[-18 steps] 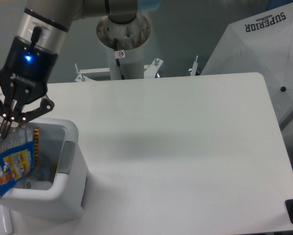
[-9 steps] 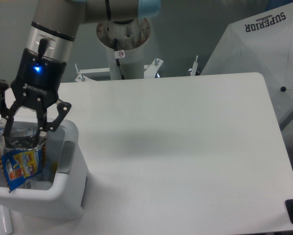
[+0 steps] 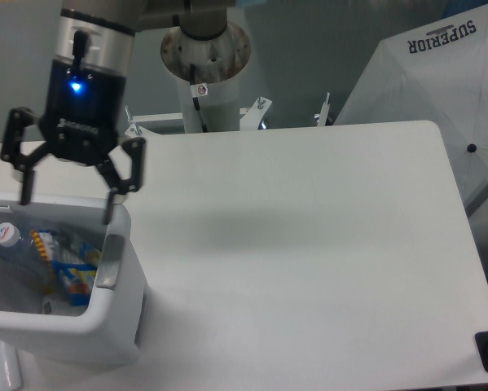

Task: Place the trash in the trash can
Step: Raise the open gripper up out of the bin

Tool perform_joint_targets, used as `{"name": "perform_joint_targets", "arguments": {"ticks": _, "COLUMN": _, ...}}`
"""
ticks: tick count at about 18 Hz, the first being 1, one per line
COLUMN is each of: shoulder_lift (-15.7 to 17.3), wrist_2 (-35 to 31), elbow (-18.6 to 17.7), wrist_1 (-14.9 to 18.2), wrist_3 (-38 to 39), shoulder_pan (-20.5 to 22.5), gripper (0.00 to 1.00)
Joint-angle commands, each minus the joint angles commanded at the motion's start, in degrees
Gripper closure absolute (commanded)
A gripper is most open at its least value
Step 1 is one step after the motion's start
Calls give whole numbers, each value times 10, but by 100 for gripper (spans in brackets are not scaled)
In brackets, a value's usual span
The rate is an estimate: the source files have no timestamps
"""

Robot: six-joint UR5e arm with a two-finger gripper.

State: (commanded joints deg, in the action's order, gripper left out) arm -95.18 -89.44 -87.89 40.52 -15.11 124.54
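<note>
Overhead, the claw (image 3: 67, 202) hangs with its fingers spread apart and empty. Directly below it, the bin (image 3: 105, 326) holds both the wrapper (image 3: 72, 273) and bottle (image 3: 11, 244). By the look of it, the task is done.

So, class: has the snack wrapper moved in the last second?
Yes. The wrapper has dropped from the open gripper down inside the white bin.

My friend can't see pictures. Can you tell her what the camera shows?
A robot gripper hangs open and empty over a white trash can. A snack wrapper and a bottle lie inside it, on a white table.
</note>
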Motion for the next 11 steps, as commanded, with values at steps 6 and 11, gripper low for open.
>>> {"name": "perform_joint_targets", "arguments": {"ticks": 6, "shoulder_lift": -2, "wrist_2": -104, "elbow": -6, "wrist_1": 85, "wrist_3": -148, "shoulder_pan": 9, "gripper": 0}}
{"name": "perform_joint_targets", "arguments": {"ticks": 11, "shoulder_lift": 20, "wrist_2": -104, "elbow": -5, "wrist_1": 154, "wrist_3": -184, "shoulder_pan": 27, "gripper": 0}}
